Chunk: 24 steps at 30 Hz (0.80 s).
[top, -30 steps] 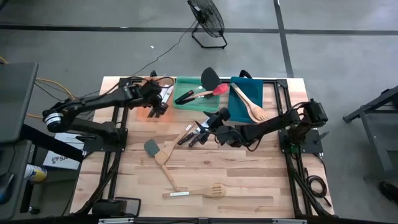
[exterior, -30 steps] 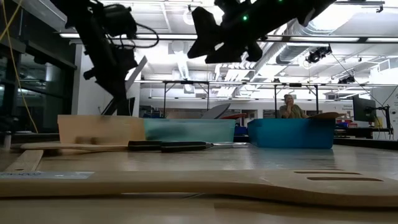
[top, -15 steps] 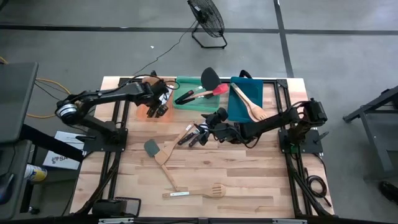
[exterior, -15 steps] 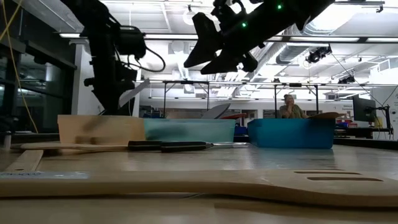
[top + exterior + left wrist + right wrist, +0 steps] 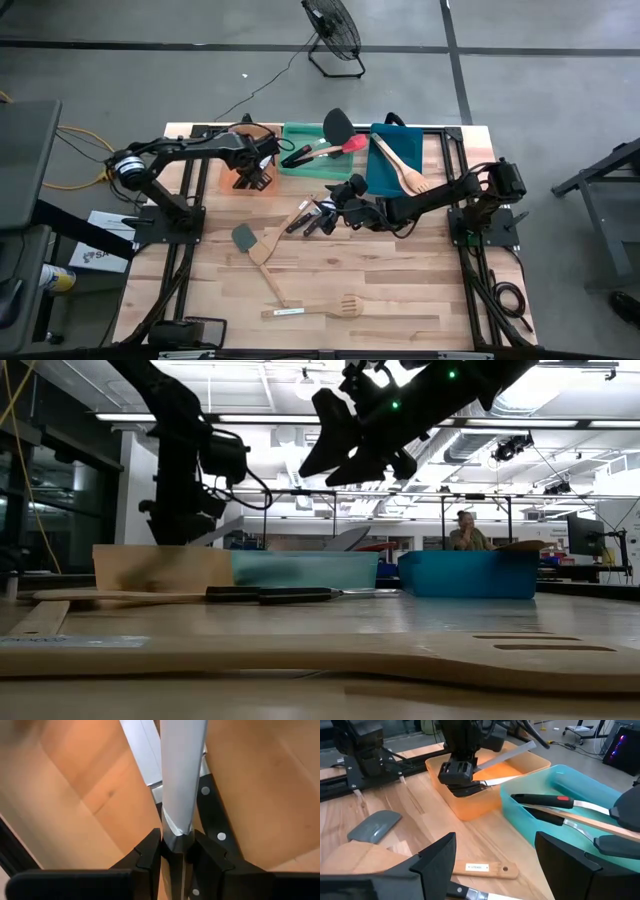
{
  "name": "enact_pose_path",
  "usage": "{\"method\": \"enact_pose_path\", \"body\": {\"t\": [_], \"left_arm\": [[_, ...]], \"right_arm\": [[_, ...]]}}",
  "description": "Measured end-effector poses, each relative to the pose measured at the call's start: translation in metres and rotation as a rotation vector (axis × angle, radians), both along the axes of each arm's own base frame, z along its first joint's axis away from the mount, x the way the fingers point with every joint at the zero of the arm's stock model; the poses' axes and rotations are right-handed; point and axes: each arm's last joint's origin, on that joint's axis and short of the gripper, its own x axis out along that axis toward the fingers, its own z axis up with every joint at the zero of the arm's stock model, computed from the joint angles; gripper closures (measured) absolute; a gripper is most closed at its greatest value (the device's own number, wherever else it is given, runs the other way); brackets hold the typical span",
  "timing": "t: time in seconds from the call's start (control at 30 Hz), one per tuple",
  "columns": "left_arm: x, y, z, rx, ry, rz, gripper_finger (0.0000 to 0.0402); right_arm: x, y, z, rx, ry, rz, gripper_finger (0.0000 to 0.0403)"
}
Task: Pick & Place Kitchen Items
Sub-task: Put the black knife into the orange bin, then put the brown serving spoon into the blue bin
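My left gripper (image 5: pixel 254 176) is low over the orange tray (image 5: pixel 232 172) and shut on a steel-bladed knife (image 5: pixel 180 780). The right wrist view (image 5: pixel 458 774) shows the same gripper. Another black-handled knife (image 5: pixel 212 820) lies on the tray's floor beneath. My right gripper (image 5: pixel 336 199) is open and empty above a pile of black-handled knives (image 5: pixel 308 216) at mid-table. A grey spatula (image 5: pixel 243 238), a wooden spoon (image 5: pixel 272 285) and a slotted wooden turner (image 5: pixel 322 308) lie on the table nearer the front. My left gripper pinches the knife between its two fingers where the blade meets the black handle (image 5: pixel 175 839). The fingers come from above, slanting, and lie along the knife. The blade (image 5: pixel 512 751) sticks out past the fingertips, tilted upward; the handle is hidden between the fingers.
A green tray (image 5: pixel 310 163) with black and red utensils stands beside the orange one. A blue tray (image 5: pixel 384 172) with wooden spoons is to its right. A fan (image 5: pixel 333 32) stands on the floor beyond the far edge. A person (image 5: pixel 465 532) sits far behind.
My left gripper has gone down into the orange tray with the knife, whose blade has tipped from steeply raised to a flatter slant. My right gripper has stayed open above the knife pile.
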Motion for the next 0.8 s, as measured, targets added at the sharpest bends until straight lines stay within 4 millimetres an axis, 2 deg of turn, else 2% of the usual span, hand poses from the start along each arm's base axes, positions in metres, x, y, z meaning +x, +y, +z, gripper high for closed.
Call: {"method": "enact_pose_path", "body": {"t": [0.27, 0.53, 0.8], "left_arm": [[0.0, 0.0, 0.0, 0.001, -0.002, 0.007, 0.0253], [-0.001, -0.001, 0.003, 0.006, -0.01, 0.005, 0.0245], [-0.009, -0.007, 0.029, 0.042, -0.124, -0.005, 0.0243]], "right_arm": [[0.0, 0.0, 0.0, 0.0, 0.0, 0.0, 0.0141], [0.0, 0.0, 0.0, 0.0, 0.001, 0.0, 0.0141], [-0.002, 0.0, -0.001, 0.016, 0.024, -0.001, 0.0141]]}}
